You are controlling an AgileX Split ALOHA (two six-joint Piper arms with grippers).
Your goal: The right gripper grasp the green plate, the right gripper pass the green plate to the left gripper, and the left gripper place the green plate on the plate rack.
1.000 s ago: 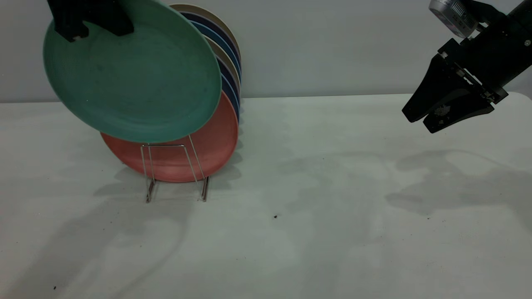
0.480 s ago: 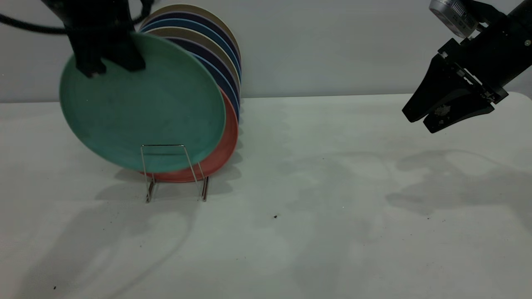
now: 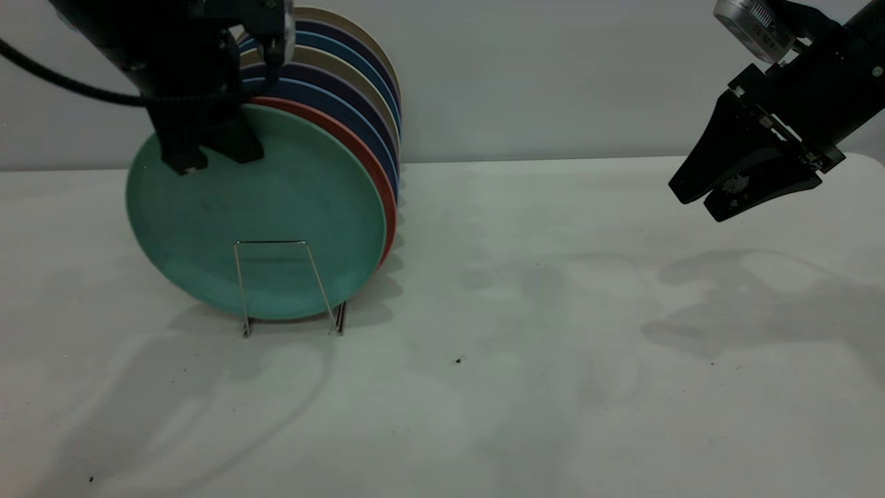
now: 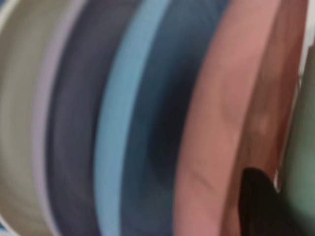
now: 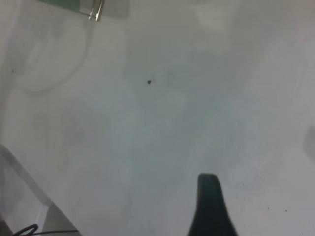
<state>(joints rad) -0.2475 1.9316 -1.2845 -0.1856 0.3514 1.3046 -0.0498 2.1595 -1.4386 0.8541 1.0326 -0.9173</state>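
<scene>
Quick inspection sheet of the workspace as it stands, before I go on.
Surface: white table, a dark speck near the middle.
Job's things: green plate upright in the wire rack, frontmost, before a pink plate.
Clutter: more plates behind, blue and beige.
Grippers: left pincer opening at the green plate's top edge; right pincer raised at the right, holding nothing.
Cables: black cable at the left arm.
Surroundings: plain wall.

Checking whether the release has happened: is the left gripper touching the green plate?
Touching. The exterior view shows the left gripper opening over the upper rim of the green plate, fingers overlapping its face, no gap.
</scene>
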